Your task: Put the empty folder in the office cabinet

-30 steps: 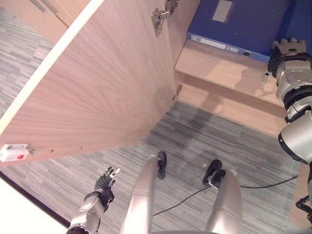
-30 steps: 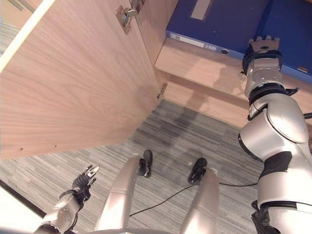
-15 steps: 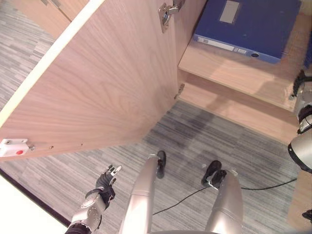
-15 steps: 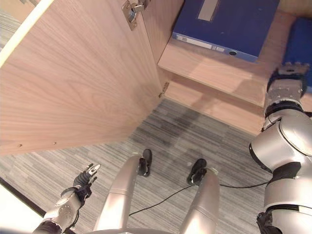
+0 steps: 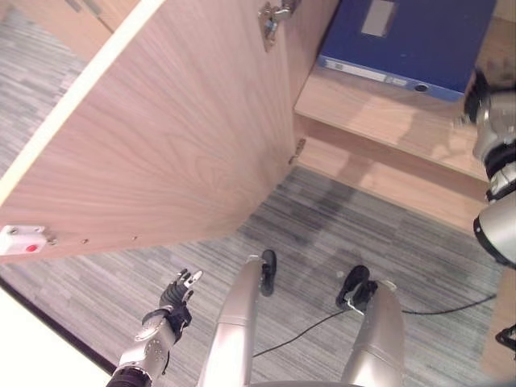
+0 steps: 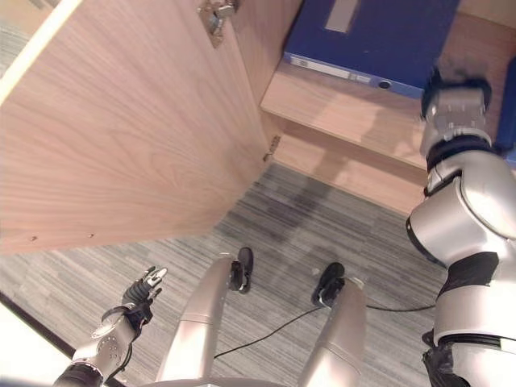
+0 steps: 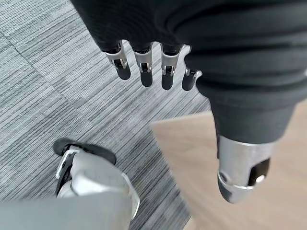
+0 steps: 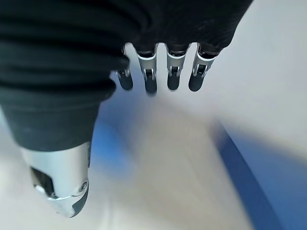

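Risen again toward the shelf since half a second ago, when hanging lower at the right edge — right hand (image 6: 454, 98), now just beside the near right corner of the blue folder (image 5: 407, 36). Shifted a little too, by the look of the whole scene, the camera.

Nearest, down by the grey carpet (image 5: 387, 234): left hand (image 5: 174, 298), idle, fingers (image 7: 144, 72) loosely straight in its wrist view, thumb apart, holding nothing.

Farther on, swung wide open, the cabinet door (image 5: 161, 145), hinge (image 5: 270, 16) at its top corner. Beyond that, the wooden shelf (image 5: 371, 105), with the folder lying flat on it, spine facing out, already inside the cabinet. Just beside the right arm, at the view's edge, another blue thing (image 6: 508, 109); too little showing to name it.

Handling, as a judgement: stiff board covers, light when empty, smooth and fairly slippery faces, not fragile. Best taken at the spine or pinched along an edge; easily slid over the wood by a flat push against the spine.

Right hand itself: released, fingers (image 8: 173, 76) straight in a row, thumb well apart, nothing between them. Touching the folder or just clear of it — cannot tell. Task apparently all but done.
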